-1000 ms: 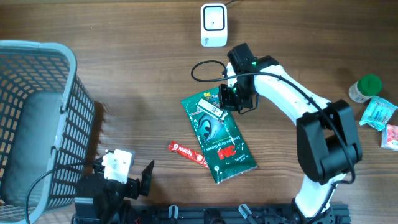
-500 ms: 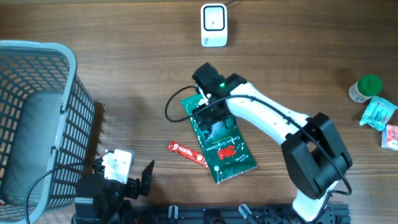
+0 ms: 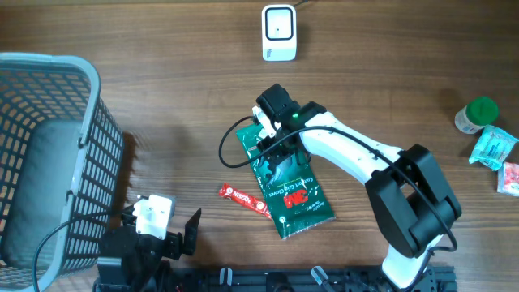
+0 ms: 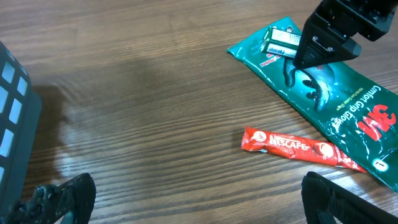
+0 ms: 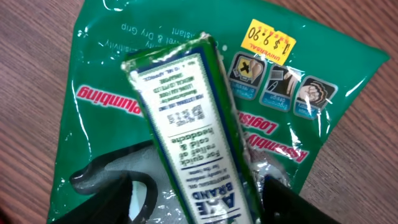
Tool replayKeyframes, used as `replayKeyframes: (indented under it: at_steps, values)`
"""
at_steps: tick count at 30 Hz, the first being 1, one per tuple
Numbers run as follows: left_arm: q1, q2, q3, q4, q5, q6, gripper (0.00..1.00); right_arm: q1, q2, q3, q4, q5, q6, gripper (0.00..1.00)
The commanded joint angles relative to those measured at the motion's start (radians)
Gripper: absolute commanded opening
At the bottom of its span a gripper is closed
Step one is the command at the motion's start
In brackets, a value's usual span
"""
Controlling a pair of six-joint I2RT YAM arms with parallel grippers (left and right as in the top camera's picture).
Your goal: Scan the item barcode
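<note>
Two robot arms work at a wooden table [image 3: 162,81]. The right gripper [image 5: 205,202] is lowered over a slim green-and-white box [image 5: 193,124], the item to be scanned. The box lies near the centre of the table, on the top end of a green 3M glove packet [image 3: 292,191], just inside the packet's 11 o'clock corner.

In the right wrist view the jaws stand partly open, one dark finger [image 5: 127,199] on each side of the box. A sliver of packet shows between the left finger and the box. Whether the other finger touches it cannot be told, and nothing is lifted. A yellow price sticker [image 5: 268,37] sits on the packet just beside the box.

A white barcode scanner [image 3: 278,32] stands at 12 o'clock, well apart from the box. A red Nescafé stick [image 3: 243,199] lies on the wood at the packet's 8 o'clock side. A grey mesh basket [image 3: 89,162] fills the 9 o'clock edge. A green-capped bottle [image 3: 474,113] and some small packets [image 3: 492,148] sit at 3 o'clock.

At 7 o'clock, the left gripper [image 4: 199,199] hangs high over bare wood, its jaws spread wide and holding nothing.
</note>
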Motion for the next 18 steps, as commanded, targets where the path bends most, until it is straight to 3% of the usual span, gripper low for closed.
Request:
replayKeyframes:
  at_steps: [1,4,9,14,18]
  values:
    - [0.003,-0.005,-0.001,0.004,0.009,-0.005,1.0,0.0,0.035,-0.005,-0.015,-0.005,-0.02,0.64]
    - [0.003,-0.005,-0.001,0.004,0.009,-0.005,1.0,-0.003,0.035,-0.005,-0.04,-0.005,-0.02,0.59]
    - [0.003,-0.005,-0.001,0.004,0.009,-0.005,1.0,-0.037,0.037,-0.007,-0.035,-0.006,-0.011,0.59]
    - [0.003,-0.005,-0.001,0.004,0.009,-0.005,1.0,-0.088,0.037,-0.007,-0.031,-0.041,0.021,0.48]
    - [0.003,-0.005,-0.001,0.004,0.009,-0.005,1.0,-0.095,0.037,-0.008,-0.021,-0.1,0.02,0.48]
